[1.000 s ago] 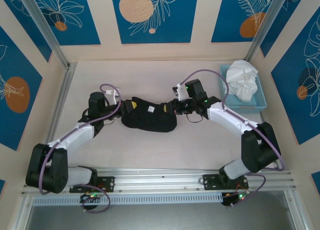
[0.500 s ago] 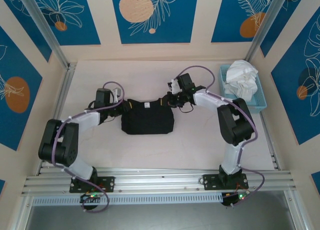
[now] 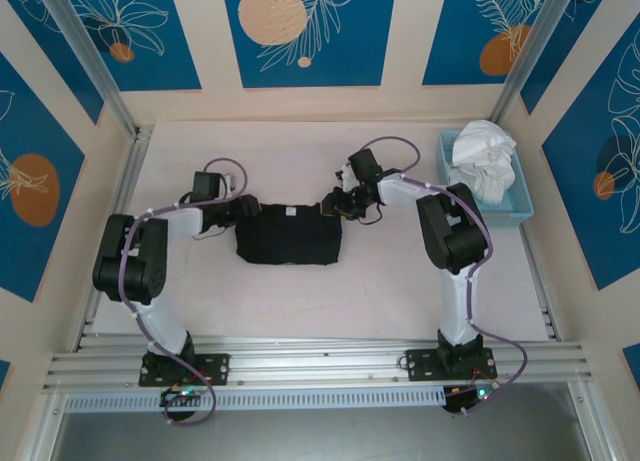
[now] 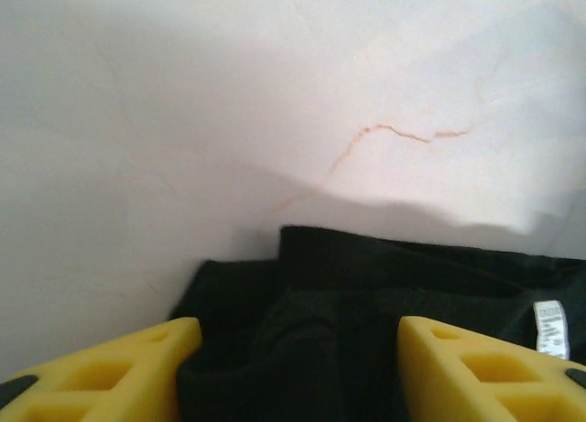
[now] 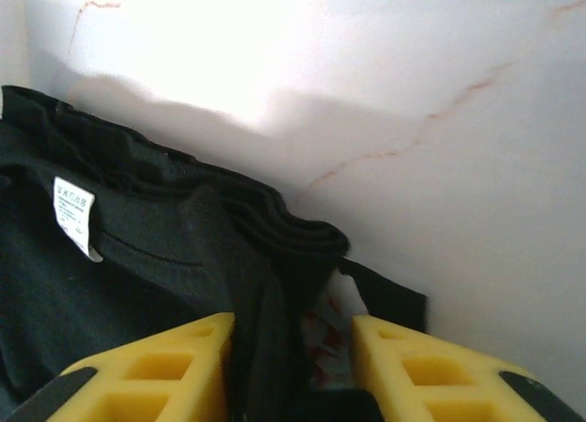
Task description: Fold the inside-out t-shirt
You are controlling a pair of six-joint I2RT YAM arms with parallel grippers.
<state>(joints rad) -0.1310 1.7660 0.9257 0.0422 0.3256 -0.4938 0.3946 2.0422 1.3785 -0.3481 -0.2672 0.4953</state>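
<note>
Yellow foam fingers (image 4: 101, 376) of the left gripper (image 4: 293, 349) stand wide apart. Black cloth lies in the gap between them, but nothing is pinching it. The right gripper (image 5: 291, 341) has its jaws apart too, with a smaller gap. Cloth sits between those jaws, loose and not squeezed.

The cloth is the t-shirt (image 3: 290, 239). It lies in the middle of the table (image 3: 300, 306) as a small dark block, wider than it is deep. The left gripper sits low at its far left corner and the right gripper at its far right corner. The two are probably placed like this so that both far corners go down flat and even. With the jaws apart, the fold looks like it is being let go, not picked up.

The wrist views are very close. They show folded edges stacked on each other, a small white label (image 5: 75, 213) sewn inside, and a bit of pink and cream print (image 5: 322, 335) by the right jaws. From above, these are too small to make out well.

The top view gives the whole shape of the shirt and shows how straight its sides are. It also shows a blue basket (image 3: 520, 213) at the far right, well apart from the shirt, with a white cloth (image 3: 485, 156) in it.
</note>
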